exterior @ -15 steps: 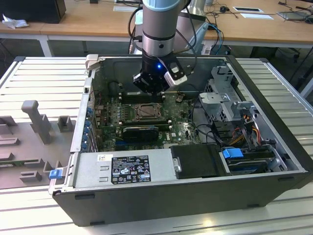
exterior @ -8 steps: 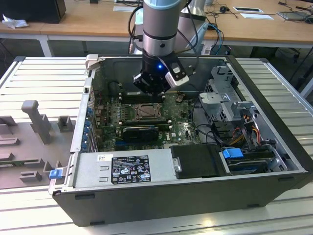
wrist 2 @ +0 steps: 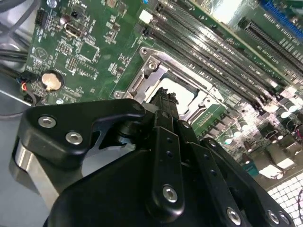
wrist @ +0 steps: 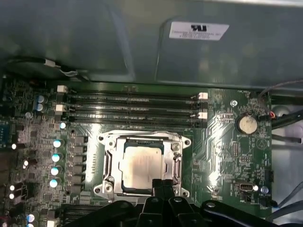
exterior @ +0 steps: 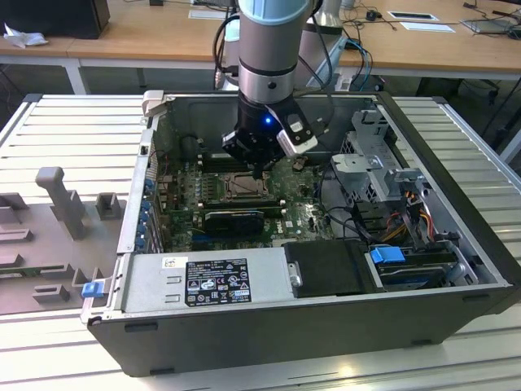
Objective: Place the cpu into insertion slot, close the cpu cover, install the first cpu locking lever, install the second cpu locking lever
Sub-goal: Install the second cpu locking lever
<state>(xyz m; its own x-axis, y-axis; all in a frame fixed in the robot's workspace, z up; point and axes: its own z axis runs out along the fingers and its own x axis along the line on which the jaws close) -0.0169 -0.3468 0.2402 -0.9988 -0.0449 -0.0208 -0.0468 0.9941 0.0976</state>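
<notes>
My gripper (exterior: 259, 169) hangs low inside the open computer case (exterior: 456, 326), its black fingers (wrist 2: 163, 101) drawn together into one narrow tip with nothing between them, and that tip sits right at the edge of the insertion slot (wrist: 142, 163). In the first wrist view the fingers (wrist: 163, 187) meet the socket's metal frame on its lower side; whether they press on it or stand just clear, I cannot tell. The cpu (wrist: 140, 165) lies flat in the insertion slot, its pale silver top showing through the square window of the cpu cover (wrist: 176, 163), which is folded down over it. In the second wrist view the same pale top (wrist 2: 177, 92) shows just past my fingertip. Around the insertion slot spreads the green motherboard (wrist: 222, 156), with the memory slots running along two opposite sides of the socket and a round coin battery (wrist: 246, 124) off to another side, well apart from it. In the exterior view the power supply (exterior: 203, 281) lies along the case's near wall.
</notes>
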